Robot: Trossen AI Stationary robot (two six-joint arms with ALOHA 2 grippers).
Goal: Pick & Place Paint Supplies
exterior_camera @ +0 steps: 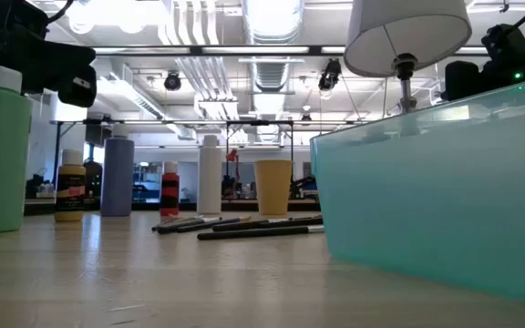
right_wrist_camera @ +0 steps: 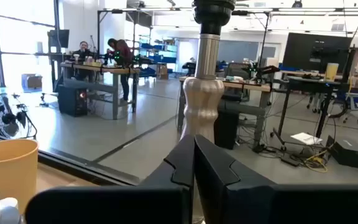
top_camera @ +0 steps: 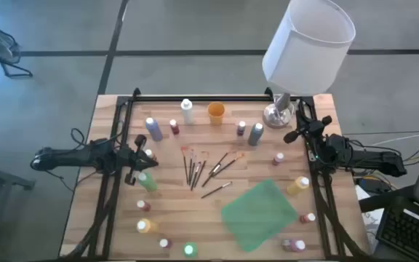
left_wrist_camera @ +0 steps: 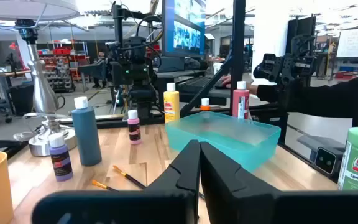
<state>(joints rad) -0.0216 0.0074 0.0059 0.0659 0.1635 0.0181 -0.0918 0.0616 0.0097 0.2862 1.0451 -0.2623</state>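
So we've got both arms parked at the table's side edges in the overhead shot: the left gripper (top_camera: pixel 145 161) sits at the left-middle of the frame, fingers pinched together with nothing between them, and the right gripper (top_camera: pixel 294 133) is over at the right, just below the lamp (top_camera: pixel 308 44), also closed up tight and empty. In its own wrist view the right gripper's fingers (right_wrist_camera: pixel 213 168) meet in a thin seam with the lamp's stem straight ahead. The paint supplies are scattered all over the wooden table (top_camera: pixel 253 164). Along the upper part of the frame we see a tall white bottle (top_camera: pixel 188 111), an orange cup (top_camera: pixel 216 111), a lavender bottle (top_camera: pixel 153 129) and a small red bottle (top_camera: pixel 174 126), then a purple one (top_camera: pixel 241 129) and a teal-blue one (top_camera: pixel 256 132) nearer the lamp base. The brushes (top_camera: pixel 206 169) lie in a loose fan right in the middle. A green bottle (top_camera: pixel 146 181) lies just below the left gripper, with yellow bottles (top_camera: pixel 297 185) at lower right and lower left. The translucent green tray (top_camera: pixel 259 213) sits tilted in the lower right, nothing in it that we can make out.
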